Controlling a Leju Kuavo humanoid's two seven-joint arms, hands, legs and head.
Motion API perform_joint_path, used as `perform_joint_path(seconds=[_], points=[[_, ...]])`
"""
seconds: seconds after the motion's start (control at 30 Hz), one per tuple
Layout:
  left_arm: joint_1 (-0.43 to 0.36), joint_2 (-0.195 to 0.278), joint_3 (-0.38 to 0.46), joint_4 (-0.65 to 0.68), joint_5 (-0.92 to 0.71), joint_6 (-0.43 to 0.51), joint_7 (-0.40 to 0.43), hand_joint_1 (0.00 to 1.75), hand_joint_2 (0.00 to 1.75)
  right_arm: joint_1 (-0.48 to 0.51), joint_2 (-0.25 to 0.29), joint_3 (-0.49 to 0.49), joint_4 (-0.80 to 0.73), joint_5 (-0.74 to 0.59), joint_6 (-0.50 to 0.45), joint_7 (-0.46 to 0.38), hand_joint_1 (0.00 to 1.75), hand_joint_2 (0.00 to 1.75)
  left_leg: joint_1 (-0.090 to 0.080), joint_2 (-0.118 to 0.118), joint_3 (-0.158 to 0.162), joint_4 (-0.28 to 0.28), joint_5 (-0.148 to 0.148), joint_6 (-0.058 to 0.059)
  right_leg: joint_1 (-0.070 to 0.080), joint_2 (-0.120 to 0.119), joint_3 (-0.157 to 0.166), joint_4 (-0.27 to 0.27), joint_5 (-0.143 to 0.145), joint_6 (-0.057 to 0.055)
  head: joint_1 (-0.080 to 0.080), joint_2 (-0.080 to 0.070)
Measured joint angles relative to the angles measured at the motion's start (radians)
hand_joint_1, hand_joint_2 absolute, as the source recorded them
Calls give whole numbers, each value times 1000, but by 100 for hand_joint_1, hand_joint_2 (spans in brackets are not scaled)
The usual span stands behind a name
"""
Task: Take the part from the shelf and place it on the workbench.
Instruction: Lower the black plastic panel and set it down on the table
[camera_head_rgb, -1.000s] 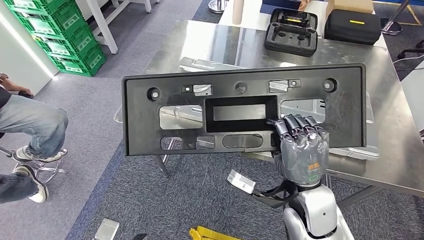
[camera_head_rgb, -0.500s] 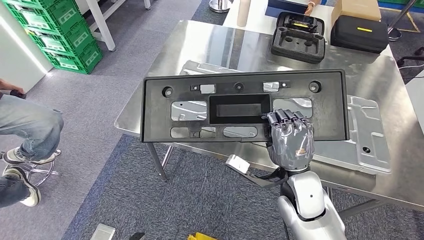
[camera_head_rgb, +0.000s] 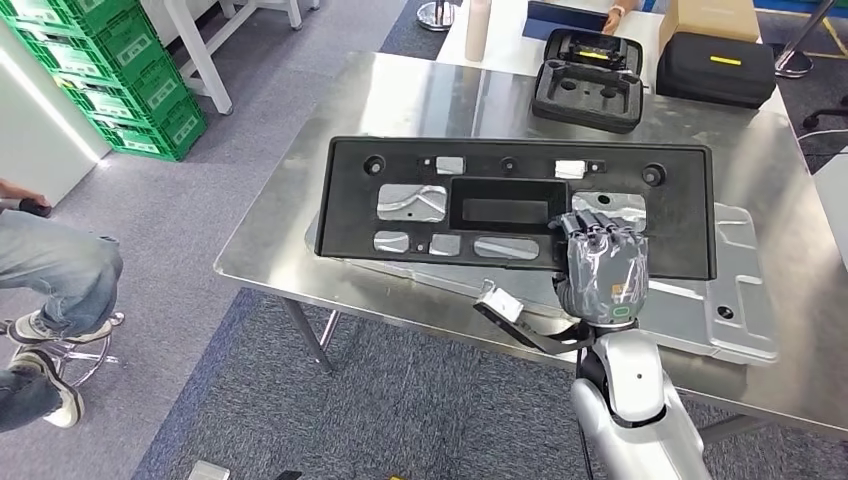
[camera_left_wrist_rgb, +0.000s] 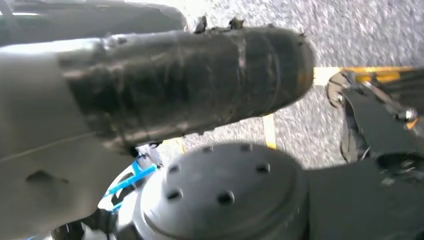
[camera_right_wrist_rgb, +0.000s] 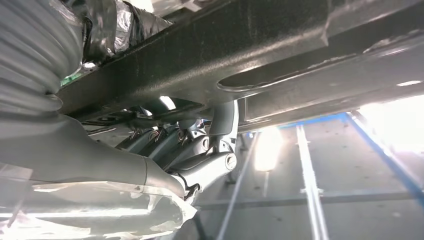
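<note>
Gripping the near long edge of the part (camera_head_rgb: 520, 205), the right robot hand (camera_head_rgb: 600, 268) has its fingers curled over the rim beside one of the openings. The part is a long, flat, black plastic panel with a recessed rectangular pocket in the middle, several cut-outs on either side of it and small round holes along its far edge. It lies almost level over the steel counter (camera_head_rgb: 420, 100), its near edge set back from the counter's front rim; whether it touches the surface cannot be told. Through the cut-outs a pressed sheet-metal piece (camera_head_rgb: 735, 290) shows, lying on the counter under the panel and sticking out to the right. From the right wrist the underside of the panel (camera_right_wrist_rgb: 280, 45) appears as a dark textured bar, with fingers (camera_right_wrist_rgb: 200, 142) hooked beneath it. The left robot hand (camera_left_wrist_rgb: 165, 80) is blurred, and its state cannot be told. Farther back sit an open black foam-lined case (camera_head_rgb: 587, 82) and a closed black case (camera_head_rgb: 718, 68).
</note>
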Motion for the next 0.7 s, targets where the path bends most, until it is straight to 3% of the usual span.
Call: perform_joint_path(seconds=[0.07,0.1,0.13,0.2,0.27,0.3,0.4,0.47,0.57,0.6,0.63,0.67,0.7], points=[[2,6,-1,0,-1,0,2,0,0,-5,-7,-13,5,-11,11,8,175,175,2,0,-81,139,-45,-5,0,0,13,-2,-9,-4,-1,0],[4,9,-2,0,-1,1,3,0,0,-6,-12,-20,8,-16,18,12,175,175,3,1,-109,176,-45,-8,0,0,18,0,-15,-4,-1,0],[7,11,-2,0,-1,2,4,0,0,-5,-17,-28,11,-20,25,15,175,175,4,1,-119,175,-24,-10,0,1,23,2,-21,-4,-1,0],[10,14,-2,0,-1,5,6,0,0,-6,-28,-44,16,-29,39,24,175,175,7,2,-86,68,61,-12,-1,5,36,11,-38,2,-2,0],[9,16,-2,0,-1,6,10,0,0,-10,-38,-61,20,-35,49,30,175,175,7,2,-38,-50,113,-7,1,7,40,26,-57,12,-1,0],[8,17,-2,0,-1,6,11,0,0,-13,-43,-68,23,-37,53,32,175,175,6,2,-26,-78,115,-1,2,8,38,30,-63,18,0,0],[7,14,-2,0,-1,6,11,0,0,-19,-56,-83,30,-42,64,37,175,175,6,0,-17,-91,99,22,3,8,35,43,-71,34,0,0],[7,12,-2,0,-1,7,8,0,0,-25,-63,-91,34,-45,70,42,175,175,9,-1,-7,-93,94,33,1,7,9,96,-94,45,2,0],[5,9,-2,0,0,12,8,0,0,-33,-69,-99,43,-47,79,49,175,175,10,-1,2,-94,84,41,-5,5,-110,292,-160,60,4,0],[5,8,-2,0,1,15,9,0,0,-31,-71,-99,45,-47,81,51,175,175,10,-2,6,-94,79,41,-6,5,-146,337,-167,61,3,0],[6,8,-2,0,1,17,10,0,0,-28,-73,-99,48,-47,83,52,175,175,10,-2,13,-94,74,40,-7,4,-166,348,-156,61,4,0],[6,7,-2,1,2,18,10,0,0,-25,-75,-100,50,-47,85,53,175,175,10,-3,21,-94,68,39,-8,4,-166,320,-124,59,4,0],[7,6,-2,1,2,19,10,0,0,-24,-76,-100,52,-47,87,54,175,175,10,-4,31,-94,62,36,-8,3,-148,257,-75,55,4,0]])
